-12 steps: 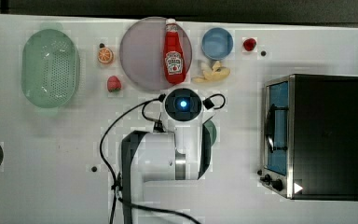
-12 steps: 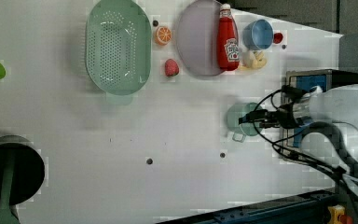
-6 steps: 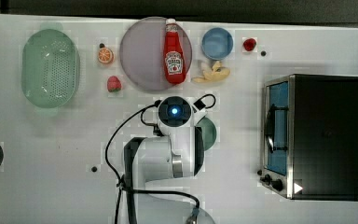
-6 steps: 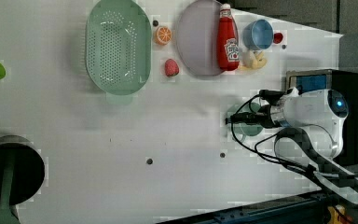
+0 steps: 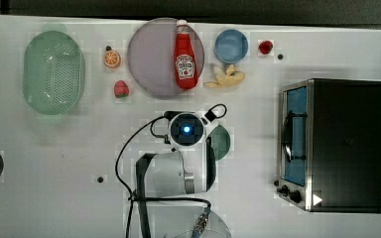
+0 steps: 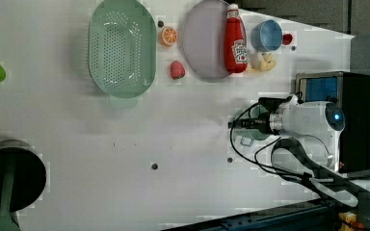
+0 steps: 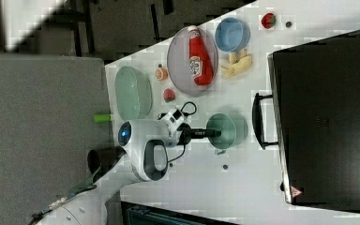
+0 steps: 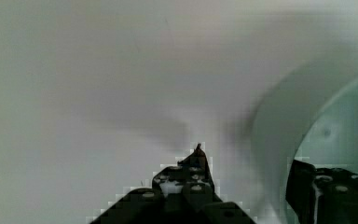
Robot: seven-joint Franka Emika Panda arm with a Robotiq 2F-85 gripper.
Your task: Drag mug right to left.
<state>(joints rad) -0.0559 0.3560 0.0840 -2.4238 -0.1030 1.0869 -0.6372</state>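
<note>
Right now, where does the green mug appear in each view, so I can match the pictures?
Top view: the mug peeks out right of the arm's wrist, left of the toaster oven.
Left view: under the claw, left of the oven.
Right view: centre, between arm and oven.
Wrist view: its pale wall curves between the fingers.
Shared landmark: the oven.

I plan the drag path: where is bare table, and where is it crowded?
Bare table spreads to the top view's left of the mug, below the colander and strawberry. Crowded: the far row with plate, ketchup bottle, blue bowl; the oven blocks the top view's right.
</note>
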